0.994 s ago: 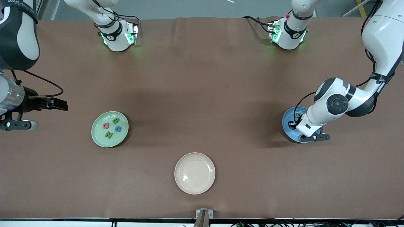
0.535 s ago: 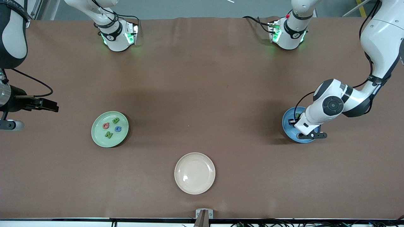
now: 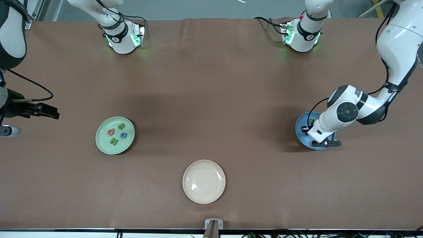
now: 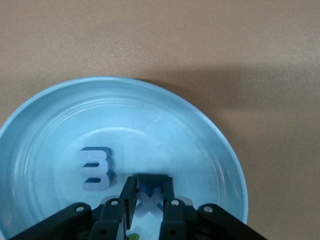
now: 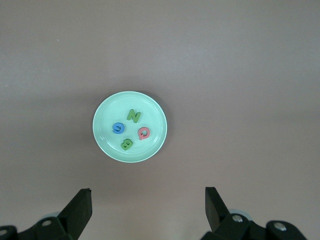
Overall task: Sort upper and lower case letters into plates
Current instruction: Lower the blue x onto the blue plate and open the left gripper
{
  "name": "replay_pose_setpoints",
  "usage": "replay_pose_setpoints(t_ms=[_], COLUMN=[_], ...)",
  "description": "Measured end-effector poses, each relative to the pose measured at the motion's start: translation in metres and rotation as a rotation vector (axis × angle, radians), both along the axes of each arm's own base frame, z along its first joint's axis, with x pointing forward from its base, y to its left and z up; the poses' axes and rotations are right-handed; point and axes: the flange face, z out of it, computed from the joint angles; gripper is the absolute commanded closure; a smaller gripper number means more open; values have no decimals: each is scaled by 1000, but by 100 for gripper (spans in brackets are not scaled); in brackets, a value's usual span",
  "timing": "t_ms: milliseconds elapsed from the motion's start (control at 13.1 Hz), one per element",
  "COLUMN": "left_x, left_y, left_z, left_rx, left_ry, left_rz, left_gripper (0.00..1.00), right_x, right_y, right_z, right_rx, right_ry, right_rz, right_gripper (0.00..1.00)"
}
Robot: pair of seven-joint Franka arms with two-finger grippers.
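The blue plate (image 3: pixel 300 127) (image 4: pixel 165 112) sits toward the left arm's end of the table. My left gripper (image 3: pixel 307 130) (image 4: pixel 150 192) is down in it, shut on a pale blue letter x (image 4: pixel 150 204). A blue letter shaped like a 3 (image 4: pixel 96 169) lies beside it, and a bit of green letter (image 4: pixel 131 234) shows under the fingers. The light green plate (image 3: pixel 100 140) (image 5: pixel 102 137) holds a pink-red letter (image 3: pixel 111 132), a green B (image 3: pixel 121 126), a blue G (image 3: pixel 123 135) and a green N (image 3: pixel 114 141). My right gripper (image 3: pixel 49 111) (image 5: pixel 147 200) hangs open and empty, high over the table at the right arm's end.
A cream plate (image 3: pixel 204 195) with nothing in it sits near the front edge, between the two other plates. Both arm bases (image 3: pixel 123 36) (image 3: pixel 301 34) stand at the table's back edge.
My right arm has drawn back toward its end of the table, away from the green plate. My left arm's elbow shifted slightly while its gripper stayed shut in the blue plate.
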Motion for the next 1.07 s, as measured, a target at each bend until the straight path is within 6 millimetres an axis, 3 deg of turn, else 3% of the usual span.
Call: replay_pose_setpoints(t_ms=[76, 153, 306, 382, 688, 1070], left_x=[0, 0, 1, 1, 11, 16], left_y=[0, 0, 1, 1, 7, -3], left_z=[-2, -2, -2, -2, 9, 49], left_rx=[-1, -1, 0, 0, 7, 36], left_ry=[1, 0, -1, -2, -28, -64], left_rz=[0, 0, 1, 2, 14, -5], left_gripper=[87, 68, 4, 0, 0, 0], right_x=[0, -1, -2, -4, -31, -74], right_y=[1, 1, 1, 0, -3, 0], right_z=[0, -2, -6, -9, -4, 15], right_rx=[1, 1, 1, 2, 3, 7], right_ry=[2, 7, 26, 34, 28, -1], right_rz=[1, 1, 0, -1, -6, -1], right_gripper=[0, 0, 0, 0, 0, 0])
